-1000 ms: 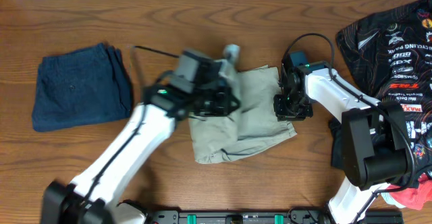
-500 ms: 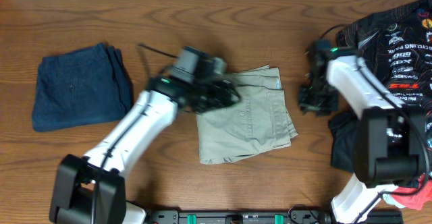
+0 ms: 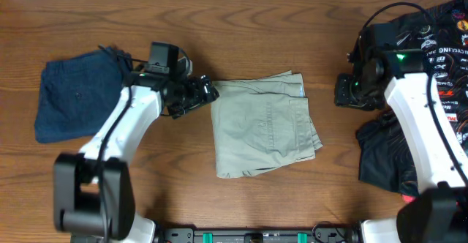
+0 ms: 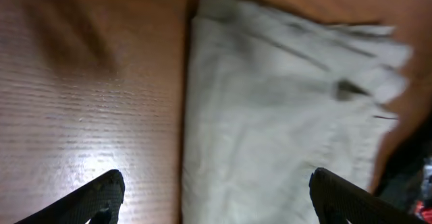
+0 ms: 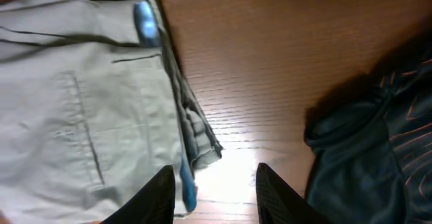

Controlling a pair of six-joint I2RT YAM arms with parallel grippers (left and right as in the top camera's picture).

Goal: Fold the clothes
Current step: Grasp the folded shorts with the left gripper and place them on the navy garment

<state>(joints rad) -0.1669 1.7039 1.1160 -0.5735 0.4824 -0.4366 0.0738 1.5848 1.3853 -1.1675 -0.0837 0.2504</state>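
The pale khaki-green shorts (image 3: pixel 263 126) lie folded flat in the middle of the table, back pocket up. My left gripper (image 3: pixel 207 94) hovers at their upper left corner, wide open and holding nothing. In the left wrist view the shorts (image 4: pixel 270 116) spread ahead of the gripper (image 4: pixel 216 200). My right gripper (image 3: pixel 341 92) sits just right of the shorts, over bare wood. Its jaws (image 5: pixel 217 193) stand open and empty, with the shorts' edge (image 5: pixel 81 102) to their left. The navy shorts (image 3: pixel 80 100) lie folded at the far left. A black jersey (image 3: pixel 439 45) with white lettering and logos is heaped at the right.
A dark garment (image 3: pixel 384 162) lies bunched under the right arm, and shows in the right wrist view (image 5: pixel 378 136) too. A bit of red cloth (image 3: pixel 446 214) peeks out at the bottom right corner. Bare wood runs between the two folded shorts.
My left gripper opened, let go of the khaki shorts and drew back to the left. The right arm pulled away to the right. The shorts now lie folded flat.
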